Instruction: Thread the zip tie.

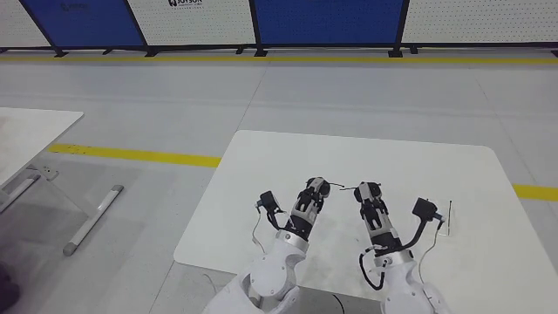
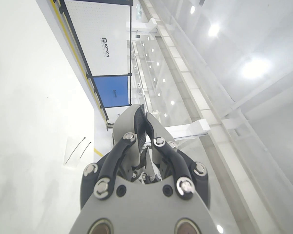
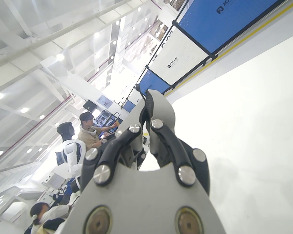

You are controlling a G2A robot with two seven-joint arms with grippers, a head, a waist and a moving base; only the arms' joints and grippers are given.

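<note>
Your left gripper [image 1: 321, 185] and right gripper [image 1: 361, 192] sit tip to tip, close together, over the near middle of the white table [image 1: 453, 161]. Each holds its own thin black zip tie, and the two ties point at each other across the short gap between the two tips.

Left wrist view: left fingers [image 2: 125, 122] pressed together, pads meeting. A black strip runs down between them, so read it as pinching one tie.

Right wrist view: right fingers [image 3: 163, 110] clamped on the other tie. Its black end pokes just past the tips.

Two spare zip ties [image 2: 78, 149] lie side by side on a clear sheet [image 2: 70, 144] on the table, out beyond your right arm and well apart from both grippers
</note>
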